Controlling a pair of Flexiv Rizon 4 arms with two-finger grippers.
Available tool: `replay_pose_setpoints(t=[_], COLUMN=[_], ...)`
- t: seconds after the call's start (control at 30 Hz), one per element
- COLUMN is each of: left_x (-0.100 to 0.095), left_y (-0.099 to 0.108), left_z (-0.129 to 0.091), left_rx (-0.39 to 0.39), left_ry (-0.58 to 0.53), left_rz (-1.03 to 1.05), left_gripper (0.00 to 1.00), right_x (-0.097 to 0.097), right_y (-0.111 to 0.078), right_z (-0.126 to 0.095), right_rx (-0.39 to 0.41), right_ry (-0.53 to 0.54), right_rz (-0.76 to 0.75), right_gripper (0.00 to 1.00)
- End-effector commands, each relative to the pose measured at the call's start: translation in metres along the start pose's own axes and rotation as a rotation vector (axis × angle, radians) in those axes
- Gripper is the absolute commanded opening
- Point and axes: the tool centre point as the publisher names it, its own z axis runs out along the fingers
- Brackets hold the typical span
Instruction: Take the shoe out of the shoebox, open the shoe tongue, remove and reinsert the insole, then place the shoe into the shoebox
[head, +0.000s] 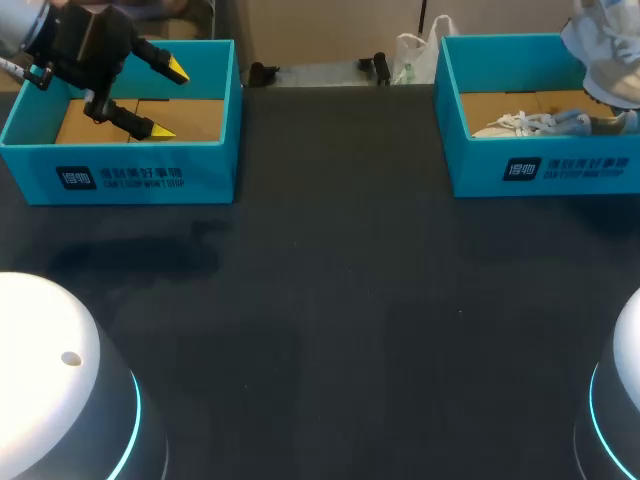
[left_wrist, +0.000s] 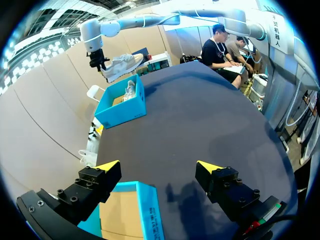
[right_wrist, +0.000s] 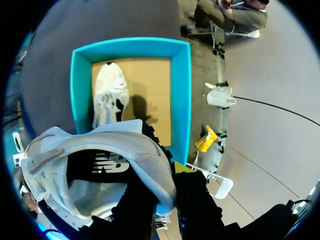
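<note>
Your right pincer (right_wrist: 167, 196) looks clamped on the shoe (right_wrist: 100, 150); lift it clear of the shoebox (right_wrist: 180, 90) wall first; left pincer (left_wrist: 158, 166) hangs open.

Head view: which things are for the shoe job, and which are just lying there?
For the job:
lifted shoe
right shoebox

Just lying there:
second shoe, inside the right shoebox
left shoebox
</note>
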Motion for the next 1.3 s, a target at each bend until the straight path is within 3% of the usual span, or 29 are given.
replay_pose_setpoints(t=[0.03, 0.23, 0.43, 0.57, 0.7, 0.77, 0.9, 1.03, 1.13, 1.3], left_x=[0.0, 0.0, 0.0, 0.0, 0.0, 0.0, 0.0, 0.0, 0.0, 0.0], left_y=[0.0, 0.0, 0.0, 0.0, 0.0, 0.0, 0.0, 0.0, 0.0, 0.0], left_z=[0.0, 0.0, 0.0, 0.0, 0.0, 0.0, 0.0, 0.0, 0.0, 0.0], left_rx=[-0.004, -0.004, -0.004, -0.004, -0.004, -0.004, -0.004, -0.004, -0.004, -0.004], left_ry=[0.001, 0.001, 0.001, 0.001, 0.001, 0.001, 0.001, 0.001, 0.001, 0.001], left_rz=[0.0, 0.0, 0.0, 0.0, 0.0, 0.0, 0.0, 0.0, 0.0, 0.0], left_gripper=[1.0, 1.0, 1.0, 1.0, 1.0, 1.0, 1.0, 1.0, 1.0, 1.0], right_x=[-0.021, -0.034, -0.035, -0.029, -0.021, -0.018, -0.011, -0.01, -0.007, -0.007], right_y=[-0.012, -0.035, -0.048, -0.054, -0.06, -0.063, -0.069, -0.071, -0.074, -0.074], right_z=[0.016, 0.036, 0.036, 0.036, 0.038, 0.038, 0.037, 0.036, 0.038, 0.038], right_rx=[0.007, 0.034, 0.049, 0.109, 0.111, 0.135, 0.078, 0.075, 0.144, 0.144], right_ry=[0.018, 0.02, -0.009, 0.034, 0.117, 0.116, 0.076, 0.061, 0.092, 0.092], right_rz=[0.017, 0.107, 0.268, 0.466, 0.72, 0.831, 1.043, 1.152, 1.282, 1.282], right_gripper=[0.0, 0.0, 0.0, 0.0, 0.0, 0.0, 0.0, 0.0, 0.0, 0.0])
